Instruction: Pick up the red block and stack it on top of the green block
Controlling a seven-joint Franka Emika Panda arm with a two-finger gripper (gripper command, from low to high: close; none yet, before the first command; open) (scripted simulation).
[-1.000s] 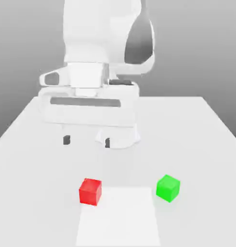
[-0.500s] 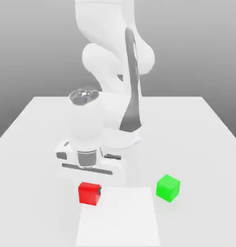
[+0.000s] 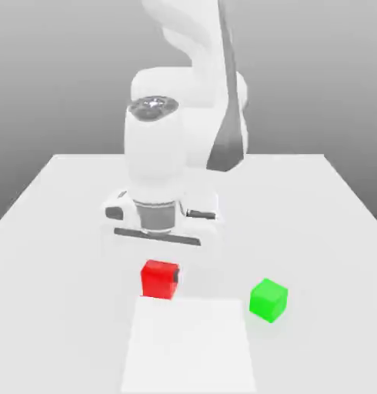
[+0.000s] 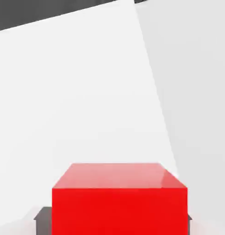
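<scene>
We have the red block (image 3: 160, 278) pinched in the closed gripper (image 3: 161, 275), raised off the table (image 3: 61, 254) — pickup done. Green block (image 3: 268, 299) sits apart toward the exterior view's right — carry and stacking remain.

Both renders are bright and evenly lit, with soft, diffuse light and no hard shadows. In the exterior view the white bench (image 3: 61, 254) nearly washes out, a paler rectangle showing at lower centre, and the backdrop grades from lighter grey at the top to dark grey lower down. The arm's edges look slightly soft. In the hand view the red block (image 4: 119, 199) carries a faint pale sheen on its top face.
</scene>
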